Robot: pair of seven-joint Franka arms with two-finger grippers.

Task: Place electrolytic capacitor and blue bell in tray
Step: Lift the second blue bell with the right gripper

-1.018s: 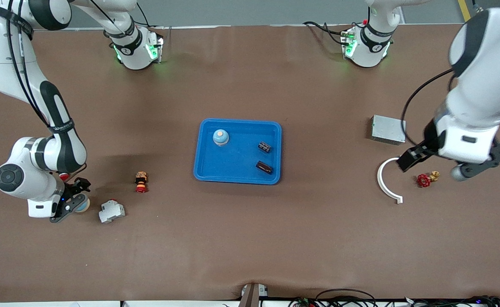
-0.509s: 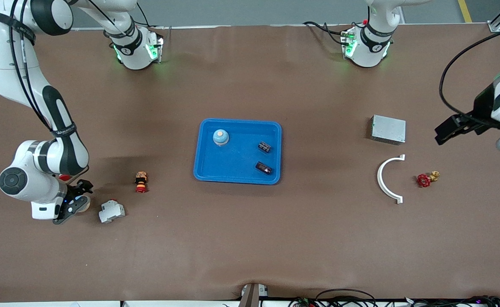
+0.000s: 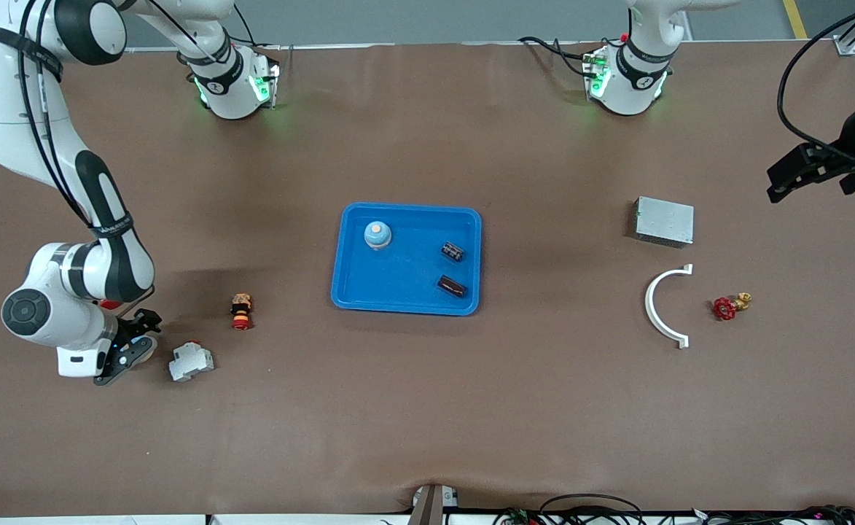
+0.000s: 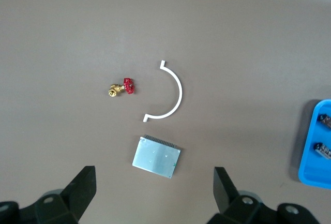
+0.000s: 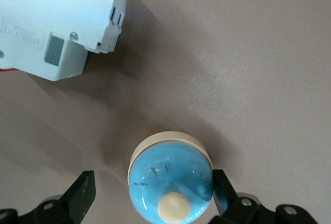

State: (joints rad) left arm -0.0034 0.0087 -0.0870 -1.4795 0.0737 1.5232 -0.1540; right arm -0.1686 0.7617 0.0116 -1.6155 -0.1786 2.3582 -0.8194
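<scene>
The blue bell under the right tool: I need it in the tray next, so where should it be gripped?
Come straight down and pinch the blue bell across its round dome just above the cream base rim. It sits upright between the right tool's open fingers, beside the white breaker.

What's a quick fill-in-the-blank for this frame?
The tray holds a blue bell and ___ dark capacitors.
A second blue bell sits on the table beside the white circuit breaker, under the open ___ gripper.
The left gripper hangs ___ over the table, holding nothing.
Missing words: two; right; open.
</scene>
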